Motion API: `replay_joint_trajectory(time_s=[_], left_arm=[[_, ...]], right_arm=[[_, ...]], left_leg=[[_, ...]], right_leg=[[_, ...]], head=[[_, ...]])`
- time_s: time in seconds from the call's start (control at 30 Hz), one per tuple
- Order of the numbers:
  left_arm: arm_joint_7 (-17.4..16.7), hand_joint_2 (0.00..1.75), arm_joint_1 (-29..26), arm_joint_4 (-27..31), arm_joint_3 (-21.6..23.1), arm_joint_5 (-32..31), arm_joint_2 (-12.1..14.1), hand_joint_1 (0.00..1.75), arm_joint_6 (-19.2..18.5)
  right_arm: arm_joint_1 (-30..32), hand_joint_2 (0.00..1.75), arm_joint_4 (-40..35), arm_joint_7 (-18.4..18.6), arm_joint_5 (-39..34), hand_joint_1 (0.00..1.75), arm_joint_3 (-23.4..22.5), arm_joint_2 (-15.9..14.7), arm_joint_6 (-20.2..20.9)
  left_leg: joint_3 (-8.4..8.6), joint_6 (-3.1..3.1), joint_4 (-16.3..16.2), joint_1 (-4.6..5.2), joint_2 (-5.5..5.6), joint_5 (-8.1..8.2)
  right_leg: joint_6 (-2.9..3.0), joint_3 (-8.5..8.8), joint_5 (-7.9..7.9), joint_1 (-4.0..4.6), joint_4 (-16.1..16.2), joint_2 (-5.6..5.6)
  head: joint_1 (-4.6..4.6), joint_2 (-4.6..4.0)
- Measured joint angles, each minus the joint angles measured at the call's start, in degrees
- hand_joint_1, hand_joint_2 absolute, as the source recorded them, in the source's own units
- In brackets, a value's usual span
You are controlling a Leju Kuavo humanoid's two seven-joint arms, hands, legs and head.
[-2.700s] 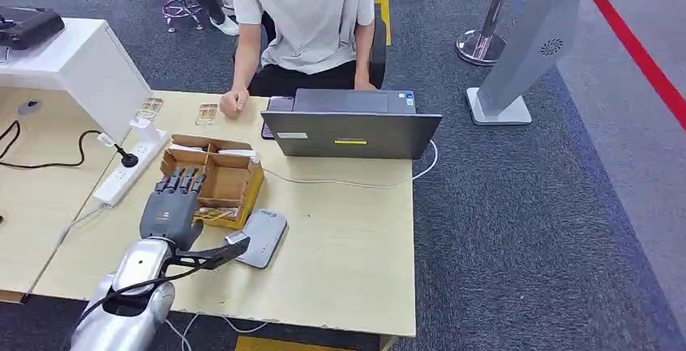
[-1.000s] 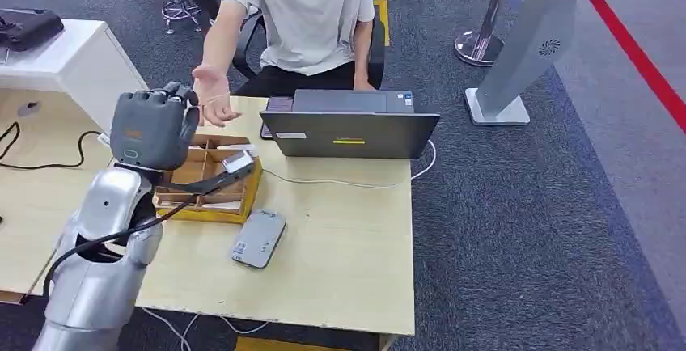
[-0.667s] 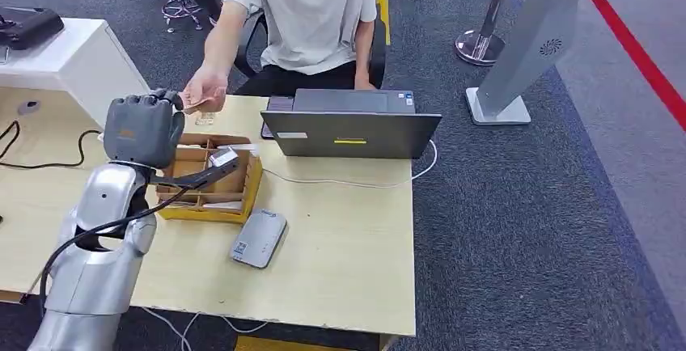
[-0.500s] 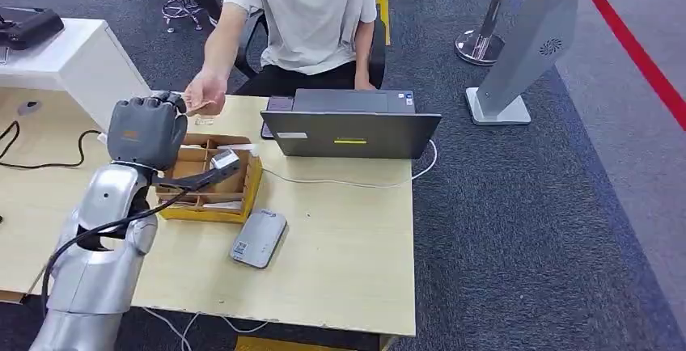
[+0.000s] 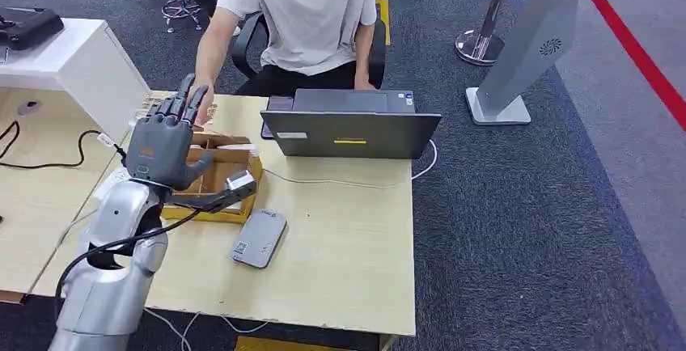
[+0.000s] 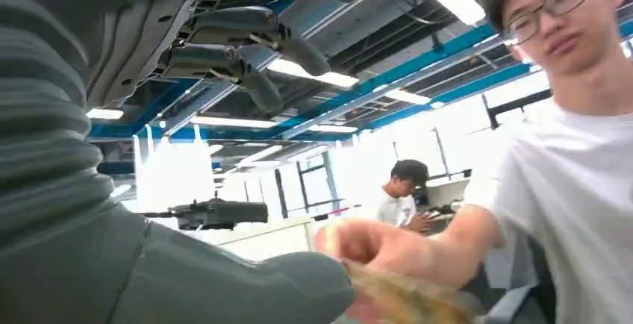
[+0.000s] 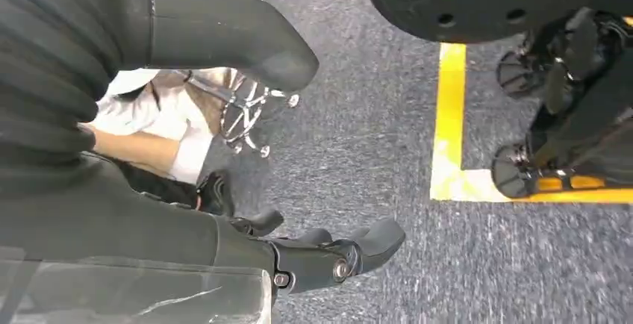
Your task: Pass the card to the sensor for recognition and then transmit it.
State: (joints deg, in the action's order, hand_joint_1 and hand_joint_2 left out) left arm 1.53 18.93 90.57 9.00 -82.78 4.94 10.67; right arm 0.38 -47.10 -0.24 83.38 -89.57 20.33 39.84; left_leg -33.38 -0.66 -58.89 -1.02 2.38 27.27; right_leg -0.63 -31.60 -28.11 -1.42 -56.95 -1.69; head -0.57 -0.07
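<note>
- The left hand [image 5: 166,145] has changed most. Half a second ago it was a raised fist meeting the person's hand [image 5: 201,112] over the far edge of the tabletop [image 5: 348,238]. Now its fingers are straight and fanned wide, holding nothing, and it sits lower, over the cardboard box [image 5: 230,141].
- The person's hand is still in mid-air over the tabletop's far edge, just behind the robot's fingertips.
- The card [image 6: 407,301] is now with the person. The left wrist view shows it as a blurred tan strip pinched in the person's fingers, close beside the robot's thumb [image 6: 246,294] and not touching it.
- Which way the card points is only partly readable. Its long axis seems to run out from the person's fingertips, roughly level. The blur hides which face is up and which end leads.
- In my judgement the handover has been made. With the card out of the robot's grasp, what remains is to draw the arm back.
- The grey card reader [image 5: 259,239] lies flat near the front edge of the tabletop, just right of the box, with nothing on it.
- The right hand [image 7: 328,258] hangs over the carpet with its fingers loosely apart from the thumb and nothing between them.
</note>
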Motion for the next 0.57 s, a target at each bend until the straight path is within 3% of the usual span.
replay_joint_trajectory(time_s=[0.2, 0.27, 0.37, 0.4, 0.47, 0.5, 0.57], left_arm=[[2.0, 1.75, -7.1, 7.7, 2.1, 7.4, 2.3, 0.00, 3.4], [4.0, 1.75, -10.2, 10.1, 1.9, 12.3, 4.4, 0.00, 5.1], [9.8, 1.75, -16.2, 13.3, -1.8, 22.9, 6.7, 0.00, 7.1], [12.4, 1.75, -18.5, 14.4, -5.0, 29.3, 7.3, 0.00, 7.2], [18.0, 1.75, -23.1, 15.6, -14.6, 45.4, 7.3, 0.00, 3.4], [21.8, 1.75, -24.7, 15.6, -20.2, 53.6, 7.1, 0.00, -1.2], [28.1, 1.75, -26.1, 15.5, -32.7, 61.2, 6.4, 0.00, -10.0]], right_arm=[[0.3, 1.75, 0.8, 0.5, -2.7, 0.00, 0.0, 0.1, -1.0], [0.6, 1.75, 0.9, 0.5, -3.2, 0.00, 0.0, 0.1, -1.0], [1.2, 1.75, 0.9, 0.5, -3.9, 0.00, 0.0, 0.1, -0.4], [1.3, 1.75, 0.9, 0.4, -4.3, 0.00, 0.0, 0.1, -0.2], [2.0, 1.75, 0.8, 0.4, -5.0, 0.00, -0.1, 0.1, 0.8], [2.3, 1.75, 0.7, 0.3, -5.4, 0.00, -0.1, 0.1, 1.1], [2.9, 1.75, 0.5, 0.2, -5.5, 0.00, -0.1, 0.1, 1.6]], left_leg=[[0.01, -0.03, 0.0, -0.01, -0.07, 0.04], [0.00, -0.03, 0.1, -0.01, -0.05, 0.04], [-0.02, -0.06, 0.1, -0.05, -0.06, 0.06], [0.02, -0.10, 0.1, -0.05, -0.07, 0.09], [0.09, -0.13, 0.2, -0.06, -0.19, 0.15], [0.07, -0.14, 0.2, -0.10, -0.19, 0.16], [0.02, -0.16, 0.2, -0.17, -0.15, 0.17]], right_leg=[[0.02, -0.02, -0.02, 0.01, 0.0, -0.08], [0.00, 0.00, -0.06, 0.02, 0.0, -0.04], [0.06, 0.01, -0.11, 0.06, 0.0, -0.05], [0.08, 0.01, -0.14, 0.06, 0.0, -0.07], [0.17, 0.00, -0.21, 0.08, -0.1, -0.14], [0.19, -0.02, -0.23, 0.10, -0.1, -0.17], [0.17, -0.08, -0.26, 0.16, 0.0, -0.14]], head=[[-0.02, 0.00], [-0.02, 0.00], [0.00, 0.00], [0.00, 0.00], [-0.02, 0.00], [0.00, 0.00], [-0.07, 0.00]])
